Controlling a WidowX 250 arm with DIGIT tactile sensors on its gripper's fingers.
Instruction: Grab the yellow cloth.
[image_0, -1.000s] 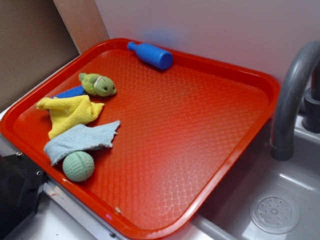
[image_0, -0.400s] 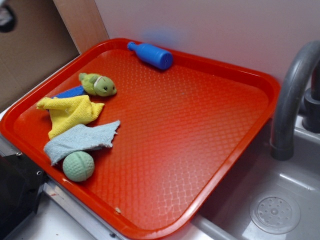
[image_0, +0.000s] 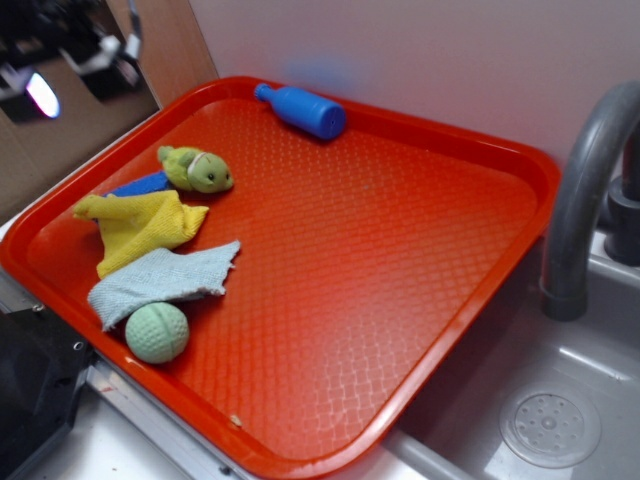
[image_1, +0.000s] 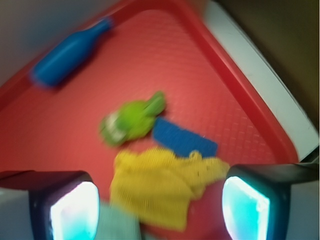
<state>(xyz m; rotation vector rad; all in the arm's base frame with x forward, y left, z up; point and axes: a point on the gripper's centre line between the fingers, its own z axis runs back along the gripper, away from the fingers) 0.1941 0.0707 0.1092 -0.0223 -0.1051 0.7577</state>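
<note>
The small bright yellow terry cloth (image_0: 140, 226) lay crumpled near the left edge of the red textured plastic tray (image_0: 400, 260), untouched. A pale blue-grey cloth (image_0: 160, 281) overlapped its near corner, and a flat blue piece (image_0: 140, 184) was half hidden behind it, under a yellow-green plush toy (image_0: 196, 169). The gripper (image_1: 160, 200) hung above the cloth, its pads (image_1: 245, 205) spread wide apart; in the exterior view it was blurred and cut off at the top left.

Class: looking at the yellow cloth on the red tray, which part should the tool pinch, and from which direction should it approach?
Pinch the raised, bunched middle of the bright yellow terry cloth from straight above. It lies crumpled on the red plastic tray, so its folds give something to pinch. Its lower edge meets the pale blue-grey cloth, so stay clear of that.
</note>
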